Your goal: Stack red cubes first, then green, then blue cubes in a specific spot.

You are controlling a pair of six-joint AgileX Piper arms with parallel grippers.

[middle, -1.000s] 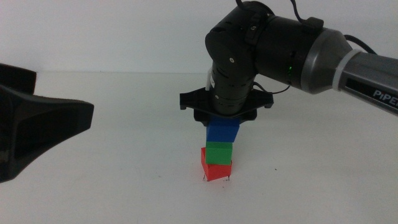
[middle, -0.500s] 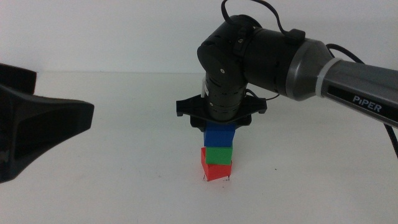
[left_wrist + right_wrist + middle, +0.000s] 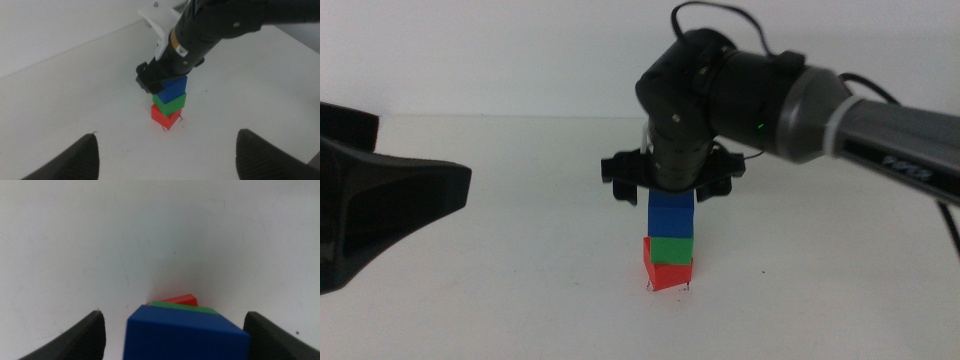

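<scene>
The right gripper (image 3: 670,190) hangs spread over the small matte blue cube (image 3: 671,213), capping matte green cube (image 3: 671,248) and red cube (image 3: 665,274), jaws apart presumably to release it, while the left gripper (image 3: 165,155) waits spread, near left.

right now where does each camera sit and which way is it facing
Middle view: looks forward and down over the table at the stack; right gripper over the blue cube, left gripper at the side.
Left wrist: looks across at the stack, green cube on red cube; own jaws wide apart.
Right wrist: looks down past the blue cube; own jaws apart, clear of it.
All three share the stack.
</scene>
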